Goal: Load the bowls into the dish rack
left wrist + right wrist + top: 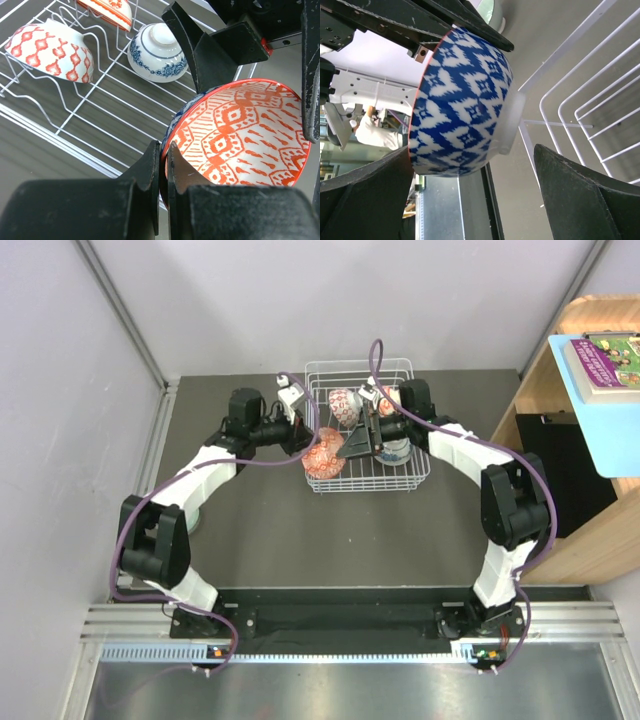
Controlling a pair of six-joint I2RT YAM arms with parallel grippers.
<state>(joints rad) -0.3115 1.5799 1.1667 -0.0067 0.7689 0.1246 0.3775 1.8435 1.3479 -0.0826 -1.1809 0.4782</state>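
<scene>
**Fig.** Read L→R; all places rel. to dish rack (360, 364).

**Top view.**
- Pale green bowl (198, 524) is on the table well L of the rack, partly hidden by L arm (200, 475).
- L arm goes up from its base, bends at the elbow, and its forearm lies about level, pointing at the rack's L side.
- Left gripper (308, 438) is at that side, pinching held bowl (322, 454).
- The bowl is at the rack's near-L corner, tilted on edge. Whether it is inside or outside the wires can't be told.
- Right gripper (358, 445) is just R of the bowl, over the rack interior.
- R arm (470, 455) arcs in from the rack's R side.

**L wrist view only.**
- Left gripper (164, 155) has its fingers pressed together on the rim of the held bowl (240, 135), one inside and one outside.
- The bowl's interior is orange-red patterned.
- Three bowls lie overturned inside the rack (100, 125): orange-diamond bowl (50, 50), second orange bowl (107, 10) and blue-floral bowl (157, 52), foot ring up.

**R wrist view only.**
- The held bowl (465, 100) shows its outside: blue-white pattern, orange rim, white foot ring facing the rack wires (580, 100).
- Right gripper (475, 155) is spread wide, one finger on each side of the bowl. Contact can't be told.
</scene>
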